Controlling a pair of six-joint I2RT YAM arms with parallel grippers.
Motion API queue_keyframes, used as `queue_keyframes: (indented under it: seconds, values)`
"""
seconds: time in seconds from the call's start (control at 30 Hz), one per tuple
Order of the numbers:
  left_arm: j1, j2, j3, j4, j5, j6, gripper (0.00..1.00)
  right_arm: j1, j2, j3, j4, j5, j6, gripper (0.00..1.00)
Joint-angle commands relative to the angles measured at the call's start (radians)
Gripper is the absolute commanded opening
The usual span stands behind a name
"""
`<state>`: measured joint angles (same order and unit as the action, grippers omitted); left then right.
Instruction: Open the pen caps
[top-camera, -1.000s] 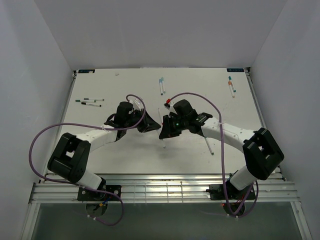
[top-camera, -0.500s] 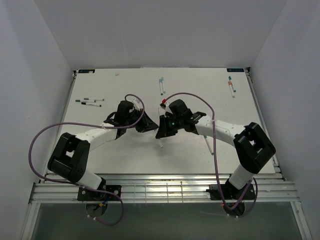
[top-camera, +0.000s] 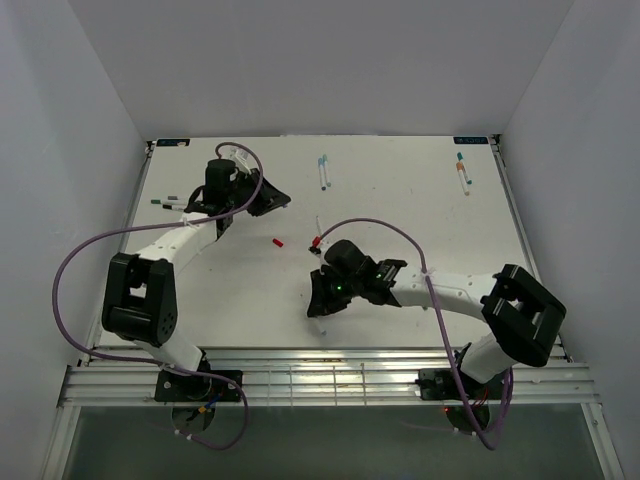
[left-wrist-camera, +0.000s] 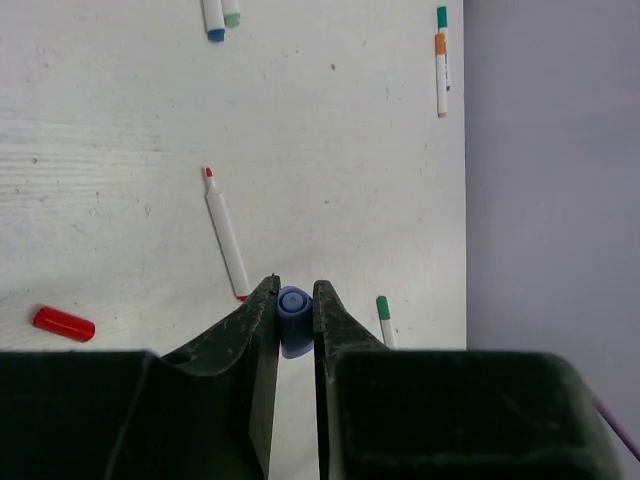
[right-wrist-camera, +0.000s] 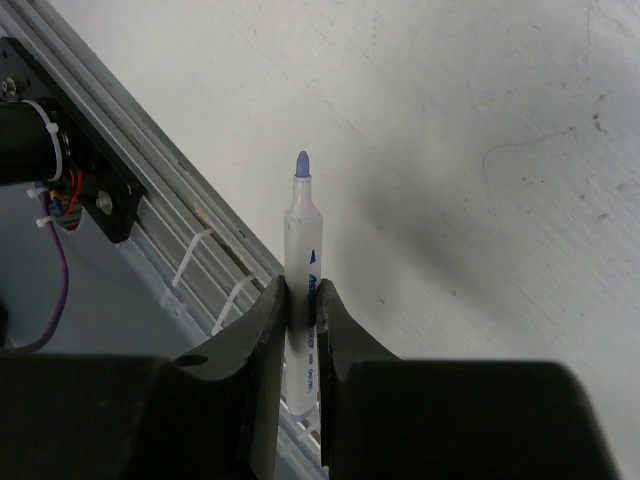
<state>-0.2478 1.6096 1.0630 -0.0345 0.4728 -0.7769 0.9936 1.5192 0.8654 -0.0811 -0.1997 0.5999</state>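
My left gripper (left-wrist-camera: 295, 291) is shut on a blue pen cap (left-wrist-camera: 293, 306), held above the far left of the table (top-camera: 230, 290); from above this gripper (top-camera: 280, 202) points right. Near the front rail, my right gripper (right-wrist-camera: 300, 292) is shut on a white pen (right-wrist-camera: 300, 240) whose blue tip is bare; it shows from above too (top-camera: 312, 308). A loose red cap (top-camera: 277, 242) (left-wrist-camera: 63, 322) lies on the table between the arms. Beside it lies an uncapped red-tipped pen (top-camera: 315, 230) (left-wrist-camera: 226, 236).
Two capped pens (top-camera: 323, 172) lie at the back middle, two more (top-camera: 462, 172) at the back right, and several (top-camera: 178, 204) at the left edge. A green-capped pen (left-wrist-camera: 383, 312) lies near the right arm. The slatted front rail (right-wrist-camera: 190, 230) is just under the held pen.
The grippers, close together at mid-table before, have pulled apart: the left went back-left with the blue cap, the right came toward the front rail with the pen.
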Motion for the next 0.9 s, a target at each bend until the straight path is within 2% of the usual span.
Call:
queue_keyframes:
  seconds: [0.0,0.1,0.17,0.27,0.33,0.5,0.67,0.83,0.87]
  values:
    - [-0.004,-0.051,0.005,0.073,-0.022,0.047,0.00,-0.013,-0.019,0.027,-0.029,-0.032,0.011,0.08]
    - [-0.004,-0.089,-0.026,0.024,-0.042,0.096,0.00,-0.048,-0.005,0.076,-0.061,-0.012,-0.028,0.08]
    - [-0.004,-0.109,-0.008,-0.123,-0.133,0.116,0.00,-0.098,0.019,0.127,-0.103,0.026,-0.086,0.08]
    - [-0.004,-0.117,-0.009,-0.250,-0.192,0.137,0.00,-0.189,0.062,0.184,-0.155,0.071,-0.158,0.08]
    - [-0.004,-0.131,-0.044,-0.262,-0.204,0.140,0.00,-0.266,0.105,0.211,-0.160,0.056,-0.183,0.08]
    - [-0.004,-0.165,-0.155,-0.257,-0.264,0.133,0.00,-0.328,0.180,0.335,-0.171,0.115,-0.282,0.08]
    - [-0.004,-0.091,-0.152,-0.272,-0.255,0.123,0.00,-0.365,0.292,0.425,-0.152,0.146,-0.348,0.08]
    - [-0.005,-0.040,-0.150,-0.266,-0.310,0.105,0.00,-0.392,0.427,0.539,-0.155,0.115,-0.350,0.08]
    - [-0.005,-0.021,-0.146,-0.265,-0.330,0.102,0.04,-0.395,0.438,0.552,-0.155,0.112,-0.350,0.08]
